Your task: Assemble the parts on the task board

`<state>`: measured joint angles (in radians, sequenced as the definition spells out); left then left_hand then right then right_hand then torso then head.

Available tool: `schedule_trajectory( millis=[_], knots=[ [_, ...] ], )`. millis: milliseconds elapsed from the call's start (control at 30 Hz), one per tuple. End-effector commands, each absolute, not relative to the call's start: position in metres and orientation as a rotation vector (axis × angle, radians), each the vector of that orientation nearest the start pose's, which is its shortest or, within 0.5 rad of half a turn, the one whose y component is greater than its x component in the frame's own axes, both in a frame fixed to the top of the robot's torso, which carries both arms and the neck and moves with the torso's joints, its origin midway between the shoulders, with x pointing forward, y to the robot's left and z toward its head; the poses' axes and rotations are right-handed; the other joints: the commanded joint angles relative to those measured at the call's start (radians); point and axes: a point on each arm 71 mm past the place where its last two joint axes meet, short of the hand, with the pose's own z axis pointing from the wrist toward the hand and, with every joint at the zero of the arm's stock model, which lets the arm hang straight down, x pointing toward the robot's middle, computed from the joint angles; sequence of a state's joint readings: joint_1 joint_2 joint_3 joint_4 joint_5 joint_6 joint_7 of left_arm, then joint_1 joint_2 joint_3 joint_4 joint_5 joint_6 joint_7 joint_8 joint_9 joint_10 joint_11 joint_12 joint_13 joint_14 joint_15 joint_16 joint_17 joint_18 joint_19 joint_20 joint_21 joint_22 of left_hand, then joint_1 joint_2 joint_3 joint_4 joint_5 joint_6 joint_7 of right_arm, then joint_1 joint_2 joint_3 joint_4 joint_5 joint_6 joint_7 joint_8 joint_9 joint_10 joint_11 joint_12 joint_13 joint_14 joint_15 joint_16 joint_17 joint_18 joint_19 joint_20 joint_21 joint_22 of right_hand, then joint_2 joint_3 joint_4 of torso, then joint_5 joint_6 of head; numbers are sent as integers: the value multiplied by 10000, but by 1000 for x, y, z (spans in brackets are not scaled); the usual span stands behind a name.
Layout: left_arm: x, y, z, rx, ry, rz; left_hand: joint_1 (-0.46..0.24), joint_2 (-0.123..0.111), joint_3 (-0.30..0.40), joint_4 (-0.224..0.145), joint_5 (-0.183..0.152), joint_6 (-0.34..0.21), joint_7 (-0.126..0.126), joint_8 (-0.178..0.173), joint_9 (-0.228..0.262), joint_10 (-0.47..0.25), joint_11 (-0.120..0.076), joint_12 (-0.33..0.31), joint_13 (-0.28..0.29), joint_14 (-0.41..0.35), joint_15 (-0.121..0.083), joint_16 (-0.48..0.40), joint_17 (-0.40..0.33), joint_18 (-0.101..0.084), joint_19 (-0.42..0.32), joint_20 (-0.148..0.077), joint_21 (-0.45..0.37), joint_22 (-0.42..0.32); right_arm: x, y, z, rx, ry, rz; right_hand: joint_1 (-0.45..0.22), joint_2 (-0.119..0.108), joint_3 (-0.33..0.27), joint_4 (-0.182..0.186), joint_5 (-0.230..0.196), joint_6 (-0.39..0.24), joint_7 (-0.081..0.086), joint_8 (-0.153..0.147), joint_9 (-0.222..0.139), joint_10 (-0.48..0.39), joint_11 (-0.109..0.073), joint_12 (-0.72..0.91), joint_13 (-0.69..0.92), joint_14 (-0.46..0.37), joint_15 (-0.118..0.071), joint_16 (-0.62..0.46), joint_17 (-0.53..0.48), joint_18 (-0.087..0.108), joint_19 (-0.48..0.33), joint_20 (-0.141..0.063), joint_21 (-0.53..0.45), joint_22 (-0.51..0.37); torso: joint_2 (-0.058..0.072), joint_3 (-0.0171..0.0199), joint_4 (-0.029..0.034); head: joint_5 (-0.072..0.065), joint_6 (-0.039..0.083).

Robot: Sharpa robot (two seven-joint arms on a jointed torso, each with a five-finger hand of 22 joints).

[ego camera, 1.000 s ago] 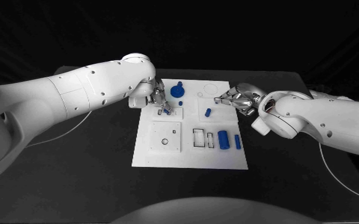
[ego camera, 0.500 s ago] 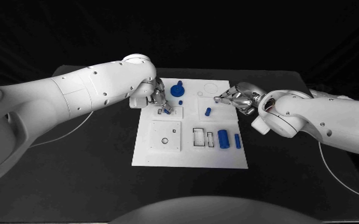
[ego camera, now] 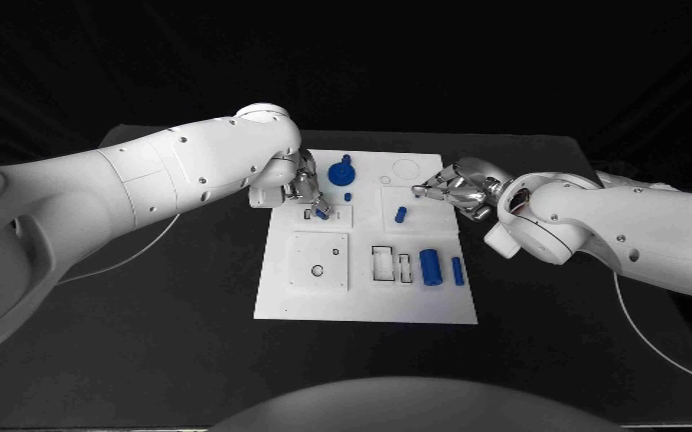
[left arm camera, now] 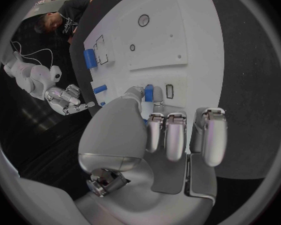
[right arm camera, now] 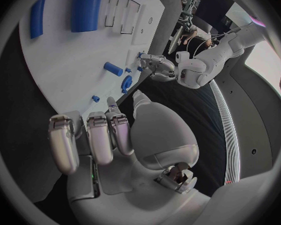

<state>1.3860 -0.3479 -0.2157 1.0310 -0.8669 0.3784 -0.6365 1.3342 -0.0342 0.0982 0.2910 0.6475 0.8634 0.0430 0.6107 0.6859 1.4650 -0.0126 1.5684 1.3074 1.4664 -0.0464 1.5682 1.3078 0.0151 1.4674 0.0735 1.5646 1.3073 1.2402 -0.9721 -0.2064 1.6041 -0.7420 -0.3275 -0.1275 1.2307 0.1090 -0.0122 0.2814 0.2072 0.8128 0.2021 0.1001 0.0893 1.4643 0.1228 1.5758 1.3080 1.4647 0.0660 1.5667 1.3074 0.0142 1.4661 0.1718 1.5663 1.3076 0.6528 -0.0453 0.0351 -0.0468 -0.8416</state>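
White task board (ego camera: 368, 297), blue parts (ego camera: 430, 268), some possibly seated

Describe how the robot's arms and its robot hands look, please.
Both arms, left and right, have smooth white rounded shells with small dark dots. Each ends in a silver metallic robot hand, left and right, with segmented fingers. A thin pale cable trails beside the left arm.
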Motion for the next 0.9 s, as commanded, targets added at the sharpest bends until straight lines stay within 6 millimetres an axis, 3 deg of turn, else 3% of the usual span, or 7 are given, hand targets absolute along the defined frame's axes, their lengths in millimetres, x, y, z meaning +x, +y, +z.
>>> schedule_trajectory(
  millis=[33,900],
  knots=[
    [547,106,-215,-551,25437,-2191,72,13,73,-4,-68,7,-23,-11,5,1058,-20,24,2634,1044,-64,26,2630,-151,1034,-48,62,2635,451,-253,-233,5806,19729,8005,-11,88,-39,-41,65,-37,4,40,16,1065,79,-50,2628,1061,45,41,2634,-142,1047,59,45,2632,0,1,-4,16,-13],
    [547,104,-216,-464,25492,-2188,109,35,121,-8,-89,-8,-22,-35,22,1058,-19,24,2634,1044,-62,26,2630,-151,1034,-47,62,2635,450,-254,-233,5834,19752,7962,-19,90,-49,-35,65,-44,17,41,17,1065,90,-50,2628,1061,53,41,2634,-142,1047,65,45,2632,0,2,-2,-16,-7]
  ],
)
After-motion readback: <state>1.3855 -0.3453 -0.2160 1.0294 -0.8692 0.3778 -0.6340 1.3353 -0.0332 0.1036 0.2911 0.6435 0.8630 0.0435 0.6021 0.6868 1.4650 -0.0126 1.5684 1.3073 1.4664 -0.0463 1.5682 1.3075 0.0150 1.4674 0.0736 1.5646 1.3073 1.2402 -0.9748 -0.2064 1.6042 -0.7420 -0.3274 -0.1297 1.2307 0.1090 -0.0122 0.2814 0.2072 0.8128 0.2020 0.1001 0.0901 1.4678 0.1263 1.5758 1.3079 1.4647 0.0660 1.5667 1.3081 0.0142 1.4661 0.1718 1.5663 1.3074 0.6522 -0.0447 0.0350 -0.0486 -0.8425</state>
